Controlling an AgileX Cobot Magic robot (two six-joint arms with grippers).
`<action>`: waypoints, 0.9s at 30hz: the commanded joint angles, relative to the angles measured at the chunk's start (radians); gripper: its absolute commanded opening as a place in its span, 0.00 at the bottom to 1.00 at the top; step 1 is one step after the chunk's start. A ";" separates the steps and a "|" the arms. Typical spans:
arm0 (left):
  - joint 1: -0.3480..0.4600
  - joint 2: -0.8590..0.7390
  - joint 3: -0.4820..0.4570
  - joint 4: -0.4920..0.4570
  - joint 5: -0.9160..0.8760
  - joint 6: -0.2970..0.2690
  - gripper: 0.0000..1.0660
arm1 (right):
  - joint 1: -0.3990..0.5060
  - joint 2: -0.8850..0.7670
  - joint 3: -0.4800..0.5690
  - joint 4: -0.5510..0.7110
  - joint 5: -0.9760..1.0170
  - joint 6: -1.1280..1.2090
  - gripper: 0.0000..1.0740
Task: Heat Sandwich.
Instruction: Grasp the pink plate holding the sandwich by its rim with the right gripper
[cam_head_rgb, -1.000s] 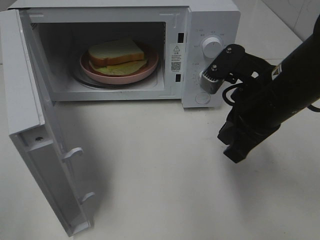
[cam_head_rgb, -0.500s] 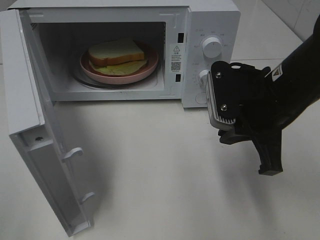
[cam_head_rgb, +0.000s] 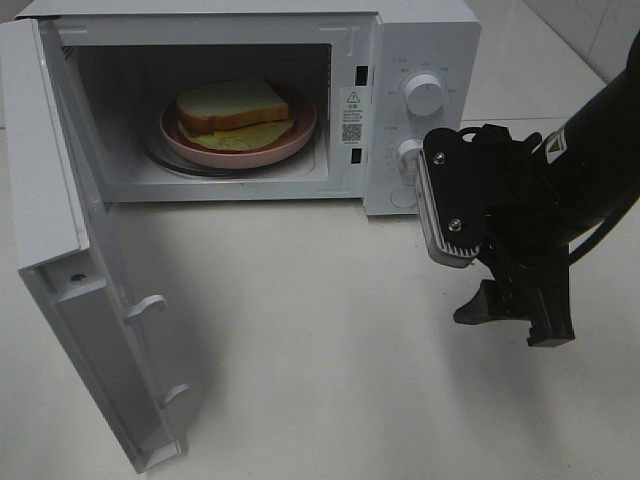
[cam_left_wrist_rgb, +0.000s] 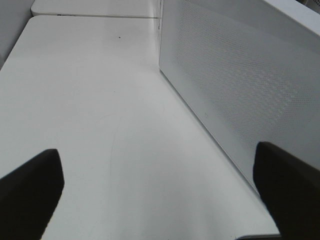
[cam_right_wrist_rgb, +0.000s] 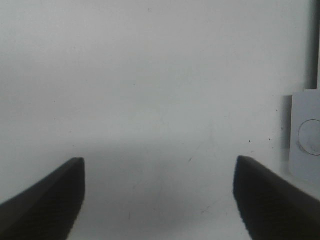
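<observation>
Two-handed pause: holding left gripper (cam_left_wrist_rgb: 156, 167) and right gripper (cam_right_wrist_rgb: 159, 175) spread wide and empty above the table (cam_right_wrist_rgb: 150, 75), leaving the sandwich (cam_head_rgb: 233, 102) lying on the pink plate (cam_head_rgb: 287, 150) inside the microwave (cam_head_rgb: 425, 40), probably risking jolting it by shoving its wide-open door (cam_head_rgb: 60, 200) crookedly.

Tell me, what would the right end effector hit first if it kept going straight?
Most likely the white table: the right end effector points down at it, jaws open, nothing between. The microwave sits just off that line.
</observation>
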 joint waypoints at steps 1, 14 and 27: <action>0.001 -0.021 0.004 -0.007 -0.008 -0.005 0.92 | -0.005 -0.007 -0.007 0.000 -0.002 0.000 0.90; 0.001 -0.021 0.004 -0.007 -0.008 -0.005 0.92 | -0.004 0.007 -0.063 -0.031 0.030 0.002 0.89; 0.001 -0.021 0.004 -0.007 -0.008 -0.005 0.92 | 0.126 0.177 -0.282 -0.186 0.043 0.100 0.87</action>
